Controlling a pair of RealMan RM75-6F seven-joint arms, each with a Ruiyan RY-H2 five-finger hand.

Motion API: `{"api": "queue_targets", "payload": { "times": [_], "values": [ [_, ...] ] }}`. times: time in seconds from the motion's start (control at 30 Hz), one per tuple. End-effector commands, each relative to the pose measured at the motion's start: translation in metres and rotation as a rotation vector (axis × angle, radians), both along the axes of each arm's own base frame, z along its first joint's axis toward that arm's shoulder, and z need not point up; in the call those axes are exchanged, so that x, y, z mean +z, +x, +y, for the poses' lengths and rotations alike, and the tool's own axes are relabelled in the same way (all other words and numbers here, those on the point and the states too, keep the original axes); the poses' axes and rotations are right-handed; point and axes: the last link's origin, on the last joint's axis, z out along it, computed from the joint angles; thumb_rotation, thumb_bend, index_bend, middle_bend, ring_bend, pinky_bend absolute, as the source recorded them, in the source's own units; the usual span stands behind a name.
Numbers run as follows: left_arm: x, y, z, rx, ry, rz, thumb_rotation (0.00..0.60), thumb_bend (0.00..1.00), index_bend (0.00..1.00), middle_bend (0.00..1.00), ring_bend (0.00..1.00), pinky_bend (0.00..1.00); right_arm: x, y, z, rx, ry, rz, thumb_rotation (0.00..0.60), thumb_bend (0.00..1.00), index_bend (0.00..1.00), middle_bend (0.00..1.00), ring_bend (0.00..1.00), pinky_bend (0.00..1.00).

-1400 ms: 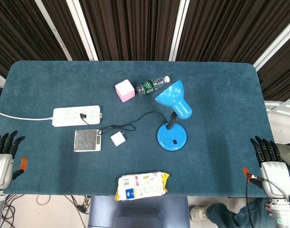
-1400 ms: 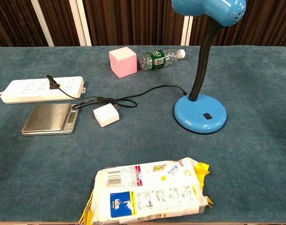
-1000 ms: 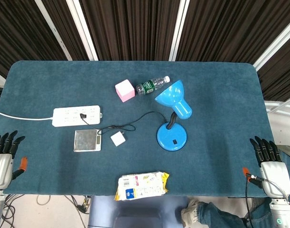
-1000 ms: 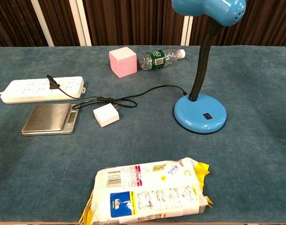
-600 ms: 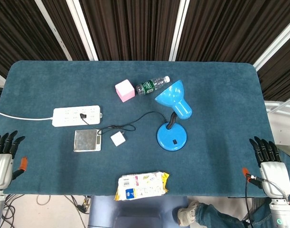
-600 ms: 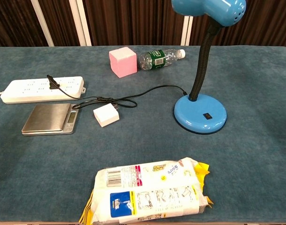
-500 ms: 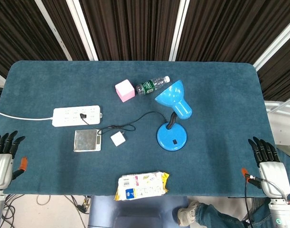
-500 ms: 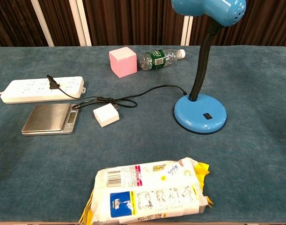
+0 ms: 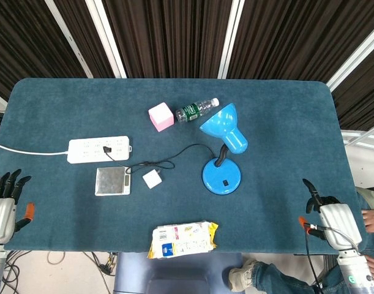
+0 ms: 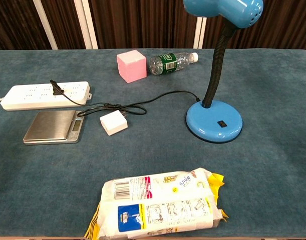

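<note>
While both of my arms hang low at the near table corners, my left hand [image 9: 2,211] rests empty with fingers spread, well apart from the silver scale [image 9: 112,181]. My right hand [image 9: 330,220] sits over the near right edge of the blue table [image 9: 284,135], holding nothing; its fingers seem partly curled, though the angle is poor. Nearest to it stands the blue lamp [image 9: 222,174], still well apart.
</note>
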Motion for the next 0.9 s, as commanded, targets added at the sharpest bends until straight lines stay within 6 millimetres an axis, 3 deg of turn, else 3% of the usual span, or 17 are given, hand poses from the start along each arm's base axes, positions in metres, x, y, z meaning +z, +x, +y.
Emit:
{"api": "queue_targets", "payload": {
  "times": [0.03,0.2,0.53,0.9],
  "values": [
    [0.0,0.0,0.0,0.002,-0.001,0.0,0.6,0.47,0.17,0.04,0.0,0.0,-0.013,0.012,-0.019,0.024,0.087,0.035,0.6,0.34,0.01,0.69,0.67,0.54],
    [0.0,-0.001,-0.001,0.009,-0.003,-0.008,0.6,0.47,0.17,0.04,0.0,0.0,-0.035,0.033,-0.046,0.049,0.192,0.075,0.6,0.41,0.04,0.75,0.75,0.6],
    [0.001,-0.001,0.0,0.012,-0.003,-0.011,0.6,0.47,0.17,0.04,0.0,0.0,-0.079,0.061,-0.084,0.042,0.294,0.106,0.6,0.43,0.05,0.76,0.76,0.7],
    [0.002,-0.002,0.0,0.012,-0.003,-0.013,0.6,0.47,0.17,0.04,0.0,0.0,-0.114,0.071,-0.089,0.033,0.365,0.131,0.6,0.43,0.09,0.76,0.76,0.78]
  ]
}}
